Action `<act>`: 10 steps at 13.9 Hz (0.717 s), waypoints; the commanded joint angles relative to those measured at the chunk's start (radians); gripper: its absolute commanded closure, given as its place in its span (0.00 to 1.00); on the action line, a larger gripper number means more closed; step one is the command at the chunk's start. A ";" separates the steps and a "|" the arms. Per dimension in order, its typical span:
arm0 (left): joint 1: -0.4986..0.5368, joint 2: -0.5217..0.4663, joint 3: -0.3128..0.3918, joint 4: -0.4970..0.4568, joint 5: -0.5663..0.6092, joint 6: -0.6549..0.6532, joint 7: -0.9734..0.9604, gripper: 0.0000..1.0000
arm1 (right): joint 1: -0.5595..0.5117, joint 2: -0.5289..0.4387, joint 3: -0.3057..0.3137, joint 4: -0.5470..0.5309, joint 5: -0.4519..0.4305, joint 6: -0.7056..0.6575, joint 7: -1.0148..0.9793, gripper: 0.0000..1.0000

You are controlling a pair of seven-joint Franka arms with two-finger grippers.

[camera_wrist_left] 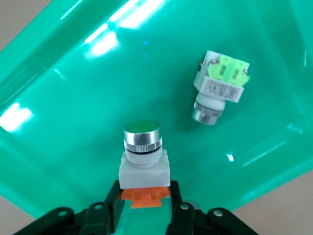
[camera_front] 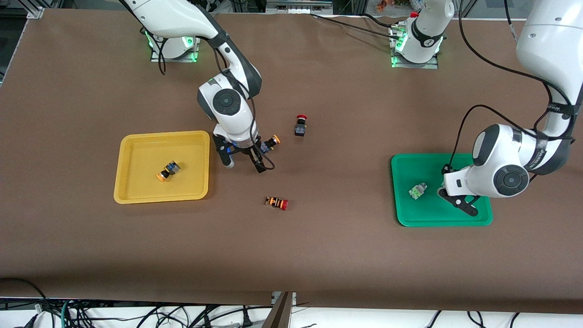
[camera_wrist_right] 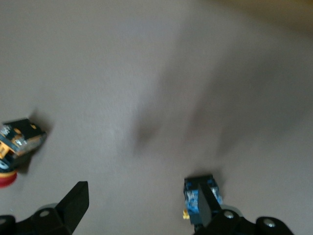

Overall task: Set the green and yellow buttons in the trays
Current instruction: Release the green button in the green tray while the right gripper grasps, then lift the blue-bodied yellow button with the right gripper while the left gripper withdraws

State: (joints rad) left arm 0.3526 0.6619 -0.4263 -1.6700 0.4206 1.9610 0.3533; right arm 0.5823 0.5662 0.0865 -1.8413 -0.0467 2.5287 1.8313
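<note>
My left gripper (camera_front: 465, 204) is over the green tray (camera_front: 410, 215), opening around a silver-white button with an orange block (camera_wrist_left: 145, 169); the button itself is hidden in the front view. A silver-white button with a light-green block (camera_front: 418, 190) lies in that tray and shows in the left wrist view (camera_wrist_left: 219, 88). My right gripper (camera_front: 244, 163) is open, low over the table beside the yellow tray (camera_front: 136, 136). A black-and-blue button with an orange-yellow cap (camera_front: 269, 143) lies on the table below one finger (camera_wrist_right: 205, 208). Another such button (camera_front: 168, 171) lies in the yellow tray.
A black button with a red mushroom cap (camera_front: 300, 125) lies on the table, farther from the front camera than the right gripper. An orange-striped black button with a red cap (camera_front: 276, 202) lies nearer to that camera and shows in the right wrist view (camera_wrist_right: 17, 142).
</note>
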 commanded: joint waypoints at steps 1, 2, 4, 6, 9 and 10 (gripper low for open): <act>0.020 0.004 -0.015 0.015 0.024 -0.005 0.026 0.00 | 0.045 0.026 -0.010 0.033 0.008 -0.063 0.062 0.01; 0.022 -0.025 -0.017 0.018 0.023 -0.043 0.035 0.00 | 0.050 0.026 -0.010 0.033 0.010 -0.108 0.063 0.01; 0.020 -0.108 -0.029 0.032 0.000 -0.120 0.026 0.00 | 0.062 0.030 -0.010 0.027 0.011 -0.165 0.091 0.01; 0.017 -0.217 -0.049 0.032 -0.069 -0.184 0.006 0.00 | 0.070 0.032 -0.008 0.027 0.011 -0.215 0.108 0.01; 0.019 -0.323 -0.049 0.131 -0.166 -0.320 -0.091 0.00 | 0.079 0.044 -0.008 0.034 0.011 -0.199 0.121 0.01; 0.019 -0.329 -0.049 0.210 -0.184 -0.394 -0.103 0.00 | 0.079 0.044 -0.008 0.034 0.011 -0.182 0.121 0.01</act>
State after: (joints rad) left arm 0.3642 0.3610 -0.4752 -1.5593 0.2779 1.6734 0.2836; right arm 0.6465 0.5942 0.0865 -1.8332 -0.0467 2.3416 1.9321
